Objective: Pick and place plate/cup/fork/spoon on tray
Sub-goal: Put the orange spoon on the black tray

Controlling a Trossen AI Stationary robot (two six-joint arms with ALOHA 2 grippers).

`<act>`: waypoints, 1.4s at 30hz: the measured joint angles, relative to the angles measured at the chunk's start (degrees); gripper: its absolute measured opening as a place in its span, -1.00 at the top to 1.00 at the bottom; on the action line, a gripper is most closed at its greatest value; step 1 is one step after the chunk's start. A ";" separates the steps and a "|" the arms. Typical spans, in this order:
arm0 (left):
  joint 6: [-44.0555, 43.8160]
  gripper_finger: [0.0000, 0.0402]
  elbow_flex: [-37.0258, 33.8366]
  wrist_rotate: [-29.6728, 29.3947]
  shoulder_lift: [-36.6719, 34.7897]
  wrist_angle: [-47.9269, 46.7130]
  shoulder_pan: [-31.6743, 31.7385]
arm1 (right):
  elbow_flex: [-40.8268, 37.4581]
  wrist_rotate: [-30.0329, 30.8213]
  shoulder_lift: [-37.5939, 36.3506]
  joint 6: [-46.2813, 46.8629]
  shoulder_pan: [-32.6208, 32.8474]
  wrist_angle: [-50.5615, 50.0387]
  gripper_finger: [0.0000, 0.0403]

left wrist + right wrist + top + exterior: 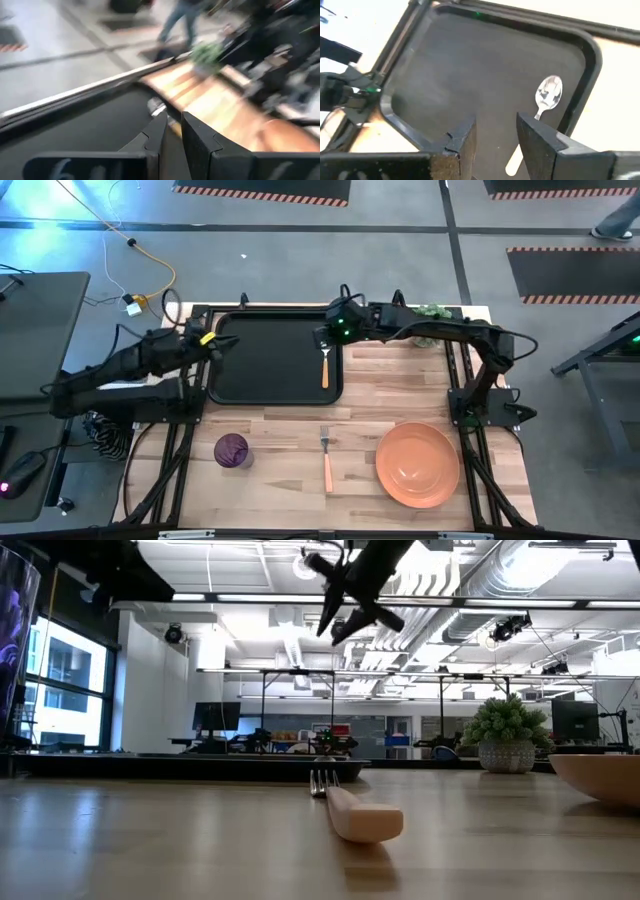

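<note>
A wooden table [360, 395] was seen from straight above, with a black rectangular tray [272, 360] lying toward the 11 o'clock part of its top. The spoon [325, 365] lay inside the tray along its 3 o'clock edge, silver bowl pointing to 12 o'clock and orange handle to 6 o'clock. The right gripper [322, 335] hung well above the spoon's bowl end, clear of it — its two dark fingers [540, 137] stood apart with nothing between them. The left gripper [218, 345] waited at the tray's 9 o'clock rim; its fingers [197, 137] sat close together with only a narrow gap, not fully shut. Off the tray, along the table's 6 o'clock side, three things waited: the purple cup [232, 450] at about 7 o'clock, the fork [326, 455] near the middle with tines toward 12 o'clock, and the orange plate [417, 465] at about 5 o'clock. A small potted plant [430, 312] stood at the table's 1 o'clock corner. From table height, the fork's handle [362, 817] pointed at the camera — the plate's rim [598, 775] showed at 3 o'clock.
</note>
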 joint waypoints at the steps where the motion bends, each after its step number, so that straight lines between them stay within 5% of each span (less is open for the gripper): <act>1: -0.25 0.77 1.92 -0.73 2.37 -2.24 0.33 | 0.00 0.18 -0.74 -0.46 -0.01 0.14 0.36; 9: 4.35 0.75 13.78 -4.19 17.48 -9.29 4.86 | 0.00 2.83 -7.27 -6.37 -0.17 0.57 0.36; 23: 2.18 0.36 24.39 -3.14 27.20 -9.42 16.55 | 0.00 5.20 -18.16 -18.08 -2.51 0.68 0.36; 32: -2.83 0.36 31.53 2.34 39.25 -18.60 26.40 | 0.00 5.20 -23.62 -22.76 -7.49 0.61 0.36; 42: -8.10 0.36 31.89 10.27 48.82 -25.22 32.25 | 0.00 4.69 -24.15 -27.12 -9.60 -0.96 0.36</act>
